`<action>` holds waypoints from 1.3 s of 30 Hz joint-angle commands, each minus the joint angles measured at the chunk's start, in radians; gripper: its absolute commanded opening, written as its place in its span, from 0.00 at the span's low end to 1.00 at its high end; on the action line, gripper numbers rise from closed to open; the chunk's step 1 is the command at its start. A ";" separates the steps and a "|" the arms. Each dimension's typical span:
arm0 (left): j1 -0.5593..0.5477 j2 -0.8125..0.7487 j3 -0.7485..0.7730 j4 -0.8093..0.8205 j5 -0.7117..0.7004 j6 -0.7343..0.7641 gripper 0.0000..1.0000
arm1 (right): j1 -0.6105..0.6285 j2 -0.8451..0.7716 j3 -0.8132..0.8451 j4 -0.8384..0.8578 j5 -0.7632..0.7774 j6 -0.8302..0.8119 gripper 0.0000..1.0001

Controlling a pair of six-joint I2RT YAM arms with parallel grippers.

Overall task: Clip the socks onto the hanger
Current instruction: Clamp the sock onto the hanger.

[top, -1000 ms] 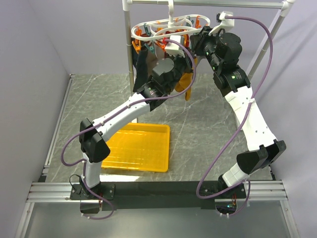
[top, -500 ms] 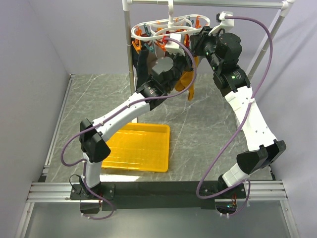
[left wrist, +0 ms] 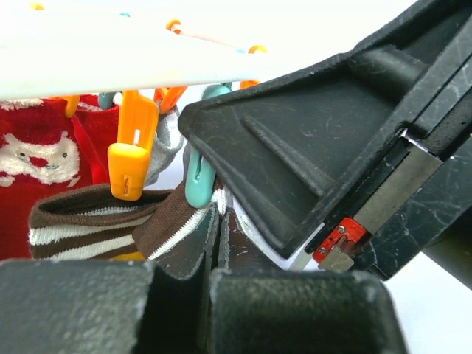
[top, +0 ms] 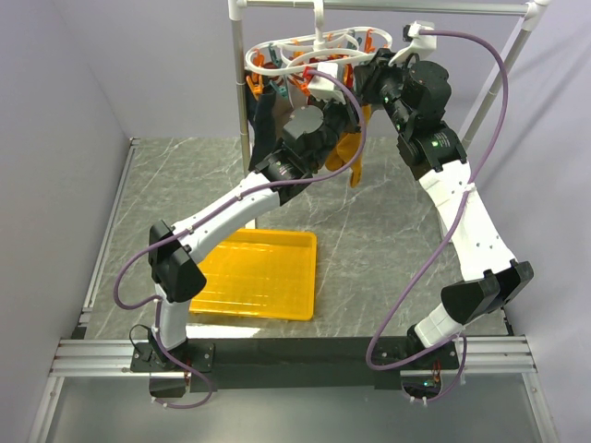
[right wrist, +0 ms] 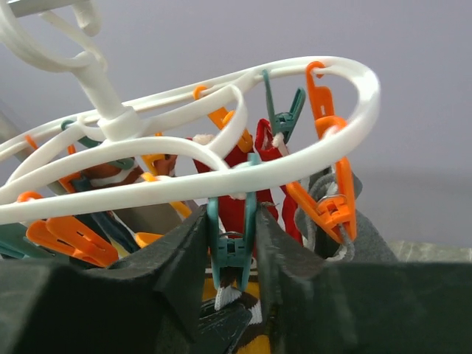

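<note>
The white hanger (top: pixel 319 51) hangs from the rack with orange and teal clips. In the left wrist view my left gripper (left wrist: pixel 216 221) is shut on the striped cuff of a mustard-brown sock (left wrist: pixel 173 221), holding it up under a teal clip (left wrist: pixel 198 181). The sock's mustard body hangs below in the top view (top: pixel 349 152). My right gripper (right wrist: pixel 233 221) has its fingers (right wrist: pixel 169 258) pressed on either side of the teal clip (right wrist: pixel 233 240) under the hanger ring (right wrist: pixel 184 184). The cuff's white edge (right wrist: pixel 230 295) sits in the clip's lower jaws. The second sock cannot be made out.
Red socks (left wrist: pixel 40 158), a grey sock (right wrist: pixel 332 199) and dark socks (top: pixel 263 125) are clipped on the hanger. The white rack pole (top: pixel 238 92) stands at the left. A yellow tray (top: pixel 259 272) lies on the marble table in front.
My left gripper has lifted the sock slightly up towards the hanger. The right arm has barely moved.
</note>
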 commanded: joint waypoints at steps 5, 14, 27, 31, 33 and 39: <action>-0.002 -0.004 0.033 0.052 0.002 -0.016 0.01 | 0.004 -0.029 0.085 -0.048 -0.044 0.020 0.67; -0.003 -0.017 0.016 0.052 0.000 -0.025 0.01 | -0.008 -0.083 0.105 -0.143 -0.060 0.078 0.75; 0.000 -0.190 -0.076 -0.145 0.088 -0.065 0.65 | -0.026 -0.331 -0.142 -0.220 0.040 0.114 0.77; 0.052 -0.305 -0.116 -0.326 0.163 -0.157 0.71 | -0.029 -0.408 -0.225 -0.237 0.036 0.147 0.78; 0.121 -0.355 -0.159 -0.414 0.262 -0.233 0.73 | -0.029 -0.474 -0.303 -0.225 0.028 0.164 0.78; 0.259 -0.648 -0.462 -0.501 0.387 -0.252 0.77 | -0.026 -0.711 -0.625 -0.099 -0.063 0.204 0.84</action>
